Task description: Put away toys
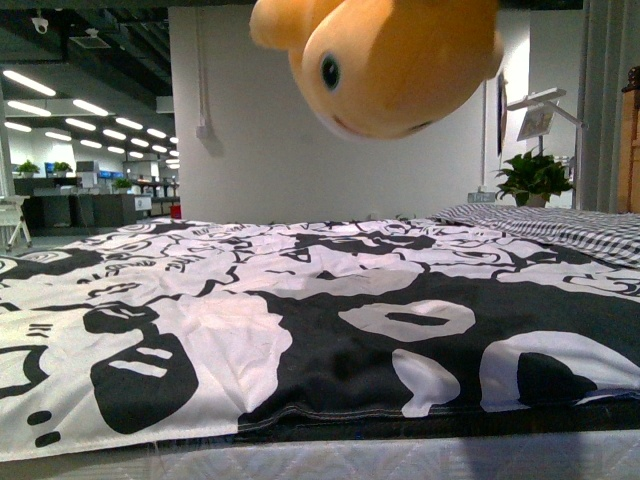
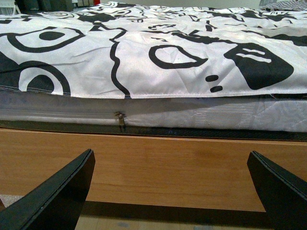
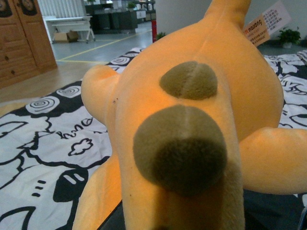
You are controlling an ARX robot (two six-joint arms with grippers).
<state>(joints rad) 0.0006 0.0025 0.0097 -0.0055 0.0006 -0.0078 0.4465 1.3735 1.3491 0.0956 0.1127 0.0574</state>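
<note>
Soft, light and squashy, the orange plush toy (image 1: 390,65) hangs above the black-and-white bedspread (image 1: 300,290) and is best pinched mid-body; the left gripper (image 2: 170,155) gapes empty, and the right gripper's jaws are hidden.

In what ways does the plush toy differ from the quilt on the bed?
The plush toy is orange with brown spots; the quilt is black and white with cartoon shapes. The toy hangs in the air; the quilt lies flat on the mattress. Both look soft.
</note>
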